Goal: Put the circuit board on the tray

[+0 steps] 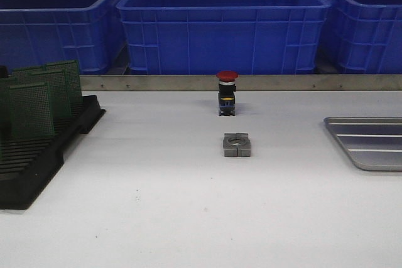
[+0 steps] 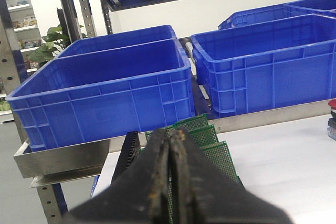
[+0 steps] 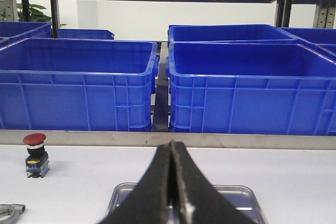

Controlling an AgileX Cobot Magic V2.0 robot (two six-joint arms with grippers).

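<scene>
Starting at the left gripper (image 2: 170, 145), you see in the left wrist view that its two fingers (image 2: 186, 182) press together along their whole visible length, clenched with nothing between them. Just beyond the tips stand the green circuit boards (image 2: 207, 142), upright in the black slotted rack (image 2: 127, 153); whether the tips touch a board cannot be told.

The right gripper (image 3: 170, 153) is likewise clenched on nothing in the right wrist view, its fingers meeting in a thin seam. It hangs above the tray (image 3: 239, 200), whose rim shows on both sides of the fingers.

Neither arm appears in the front view. That view alone gives you the table layout:
- circuit boards (image 1: 38, 101) standing in the rack (image 1: 44, 155) at the far left;
- tray (image 1: 370, 142) flat at the right edge, well apart from the rack, bare on the part shown;
- red-capped push button (image 1: 227, 92) and a grey metal clamp block (image 1: 237, 145) between them, the block nearer you.

Blue plastic bins (image 1: 223, 26) line the shelf behind the table in all three views. The front and right wrist views both show button (image 3: 35, 154) and tray together.
</scene>
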